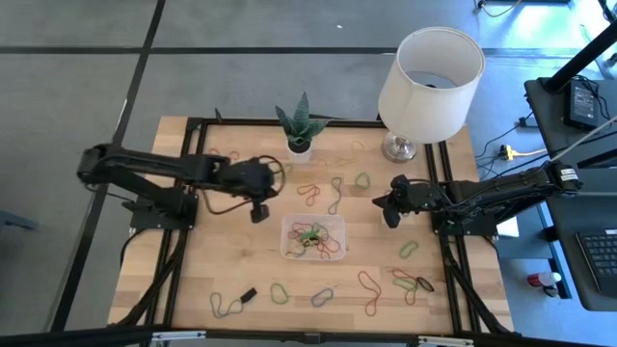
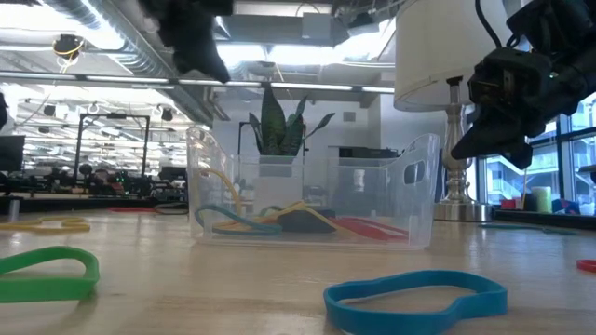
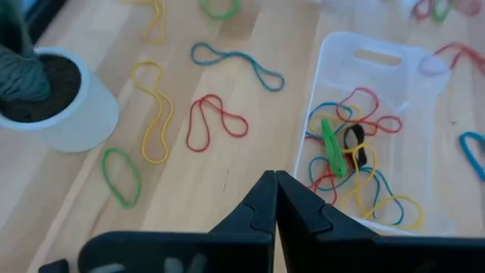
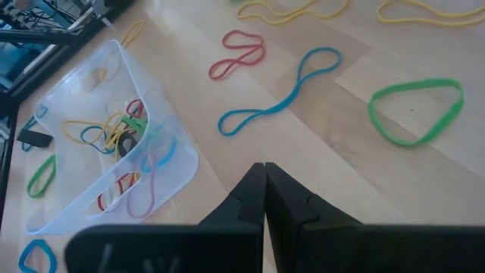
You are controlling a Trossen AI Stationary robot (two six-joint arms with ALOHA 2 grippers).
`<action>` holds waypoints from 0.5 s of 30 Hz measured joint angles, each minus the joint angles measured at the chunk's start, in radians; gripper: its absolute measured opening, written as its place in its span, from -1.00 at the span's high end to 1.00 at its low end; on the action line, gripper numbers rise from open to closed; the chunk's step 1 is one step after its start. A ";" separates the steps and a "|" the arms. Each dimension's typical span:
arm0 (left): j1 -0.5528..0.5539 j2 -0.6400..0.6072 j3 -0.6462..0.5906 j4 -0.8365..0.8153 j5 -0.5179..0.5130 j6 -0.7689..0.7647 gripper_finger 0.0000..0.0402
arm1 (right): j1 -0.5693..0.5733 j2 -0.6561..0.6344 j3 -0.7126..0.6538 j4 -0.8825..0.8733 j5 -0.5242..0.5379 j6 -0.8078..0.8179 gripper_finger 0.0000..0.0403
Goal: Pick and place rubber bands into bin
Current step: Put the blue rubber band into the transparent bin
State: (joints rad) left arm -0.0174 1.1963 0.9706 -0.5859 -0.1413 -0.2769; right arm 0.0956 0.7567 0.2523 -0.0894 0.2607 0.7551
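The clear bin (image 1: 286,224) stands mid-table and holds several rubber bands (image 1: 313,238) in red, yellow, blue and green. More rubber bands lie loose on the wood all around it, among them a red one (image 3: 214,121), a yellow one (image 3: 151,110), a blue one (image 4: 280,102) and a green one (image 4: 415,110). My left gripper (image 1: 258,214) hangs shut above the table just left of the bin's far left corner, with nothing showing between its fingers (image 3: 274,186). My right gripper (image 1: 390,217) waits shut to the right of the bin, with nothing in it.
A white plant pot (image 1: 300,145) stands at the far edge behind the bin. A lamp with a white shade (image 1: 429,77) stands at the far right. A small black block (image 1: 248,294) lies near the front edge among more bands (image 2: 414,300).
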 joint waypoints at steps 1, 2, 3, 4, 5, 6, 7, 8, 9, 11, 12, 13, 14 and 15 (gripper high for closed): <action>0.000 -0.031 -0.031 0.022 -0.002 0.001 1.00 | 0.000 0.000 0.000 0.007 0.000 -0.001 0.95; 0.000 -0.063 -0.061 0.042 -0.008 0.001 1.00 | 0.000 0.000 0.000 0.014 0.000 -0.003 0.95; 0.000 -0.092 -0.085 0.058 -0.016 0.000 0.99 | 0.000 0.000 0.000 0.019 0.000 -0.005 0.95; 0.000 -0.119 -0.106 0.065 -0.023 -0.002 0.99 | 0.000 0.000 0.000 0.021 0.003 -0.006 0.95; 0.000 -0.147 -0.126 0.068 -0.026 -0.010 0.99 | 0.000 0.000 0.000 0.021 0.010 -0.006 0.95; 0.000 -0.172 -0.144 0.067 -0.026 -0.021 0.99 | 0.000 0.000 0.000 0.021 0.016 -0.006 0.95; 0.000 -0.196 -0.160 0.066 -0.026 -0.031 0.99 | 0.000 0.000 0.000 0.021 0.019 -0.007 0.95; -0.001 -0.220 -0.175 0.066 -0.026 -0.040 0.99 | 0.000 0.000 0.000 0.021 0.019 -0.007 0.95; -0.003 -0.243 -0.188 0.066 -0.025 -0.049 1.00 | 0.000 0.000 0.000 0.021 0.019 -0.008 0.95; -0.009 -0.288 -0.216 0.067 -0.025 -0.062 0.99 | 0.000 0.000 0.000 0.021 0.019 -0.007 0.95; -0.012 -0.308 -0.229 0.066 -0.025 -0.066 0.99 | 0.000 0.000 0.000 0.021 0.022 -0.006 0.95; -0.015 -0.326 -0.238 0.060 -0.026 -0.069 0.99 | 0.000 0.000 0.000 0.021 0.030 -0.005 0.95; -0.016 -0.342 -0.246 0.058 -0.025 -0.069 0.99 | 0.000 0.000 0.000 0.021 0.036 -0.001 0.95; -0.016 -0.359 -0.254 0.061 -0.025 -0.068 0.99 | 0.000 0.000 0.000 0.021 0.044 0.000 0.95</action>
State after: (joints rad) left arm -0.0330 0.8374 0.7164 -0.5252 -0.1661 -0.3454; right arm 0.0953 0.7567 0.2523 -0.0681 0.3052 0.7547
